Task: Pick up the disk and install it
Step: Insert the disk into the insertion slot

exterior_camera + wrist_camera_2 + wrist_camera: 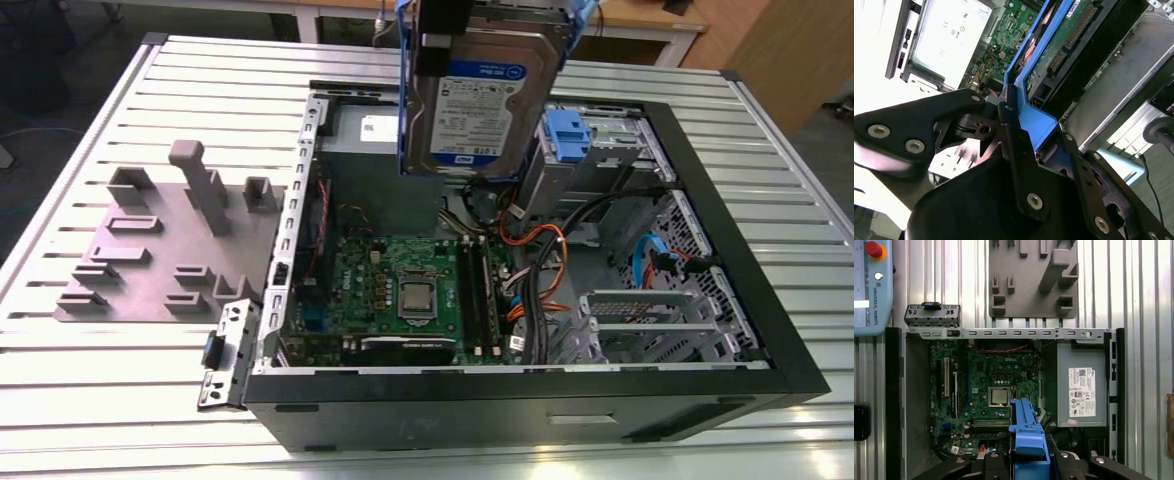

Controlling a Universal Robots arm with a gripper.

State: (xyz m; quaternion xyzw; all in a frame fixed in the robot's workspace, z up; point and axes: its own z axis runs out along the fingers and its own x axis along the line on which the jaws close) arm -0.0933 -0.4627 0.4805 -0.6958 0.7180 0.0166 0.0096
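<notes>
My pincer (1033,122) is clamped tight on the blue bracket (1026,437) of the disk (483,100). I hold the disk up in the air, hanging straight down, over the open computer case (747,330). Under it lie the green board (989,385) and the grey power box (1081,390). The case sits on a table (134,400) of metal slats.
</notes>
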